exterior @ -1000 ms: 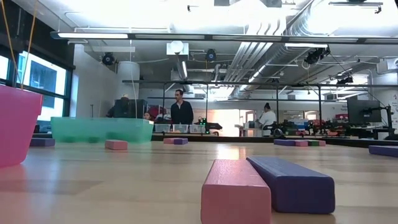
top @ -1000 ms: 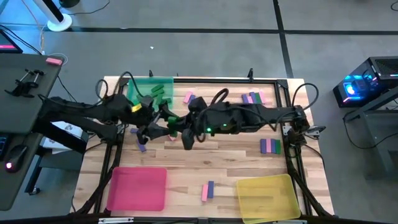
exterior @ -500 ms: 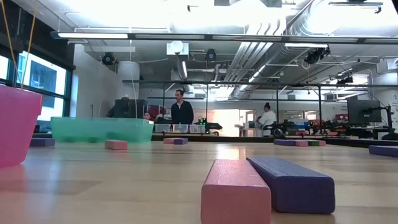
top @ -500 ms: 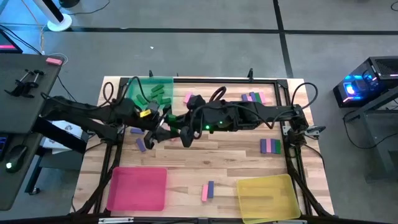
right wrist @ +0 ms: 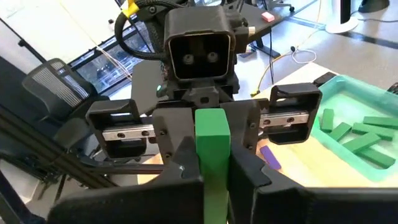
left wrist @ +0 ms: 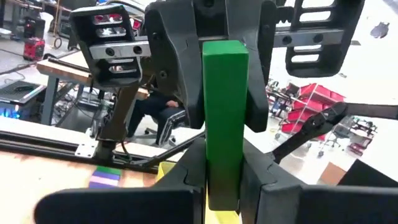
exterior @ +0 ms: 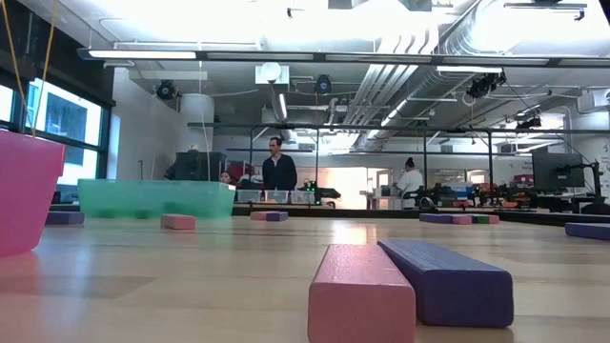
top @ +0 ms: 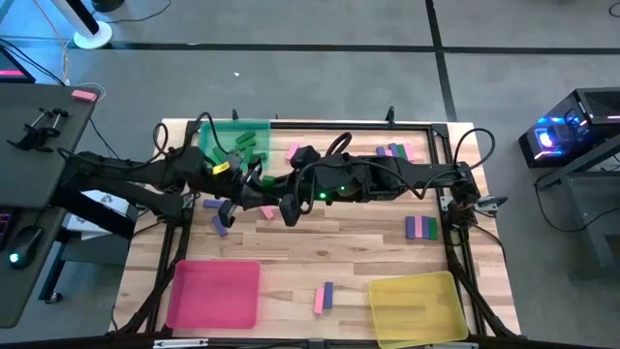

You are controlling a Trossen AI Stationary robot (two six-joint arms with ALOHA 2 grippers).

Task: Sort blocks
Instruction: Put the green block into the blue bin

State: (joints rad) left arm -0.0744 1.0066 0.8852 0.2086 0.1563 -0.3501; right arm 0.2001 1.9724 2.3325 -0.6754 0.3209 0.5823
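Wooden table (top: 320, 254), filling the centre of the high view, with both dark arms meeting above its upper-middle part. Green tray (top: 232, 142) at the table's upper left holds several green blocks (right wrist: 351, 134); pink tray (top: 215, 294) at lower left; yellow tray (top: 418, 304) at lower right. Left gripper (left wrist: 225, 180) and right gripper (right wrist: 211, 168) face each other nose to nose, left of centre in the high view. Each has its jaws drawn in on opposite ends of one green block (left wrist: 224, 118), held off the table between them. Loose pink and purple blocks (top: 324, 298) lie at lower centre; a mixed row (top: 420, 227) lies at right; another row (top: 393, 152) lies at upper right.
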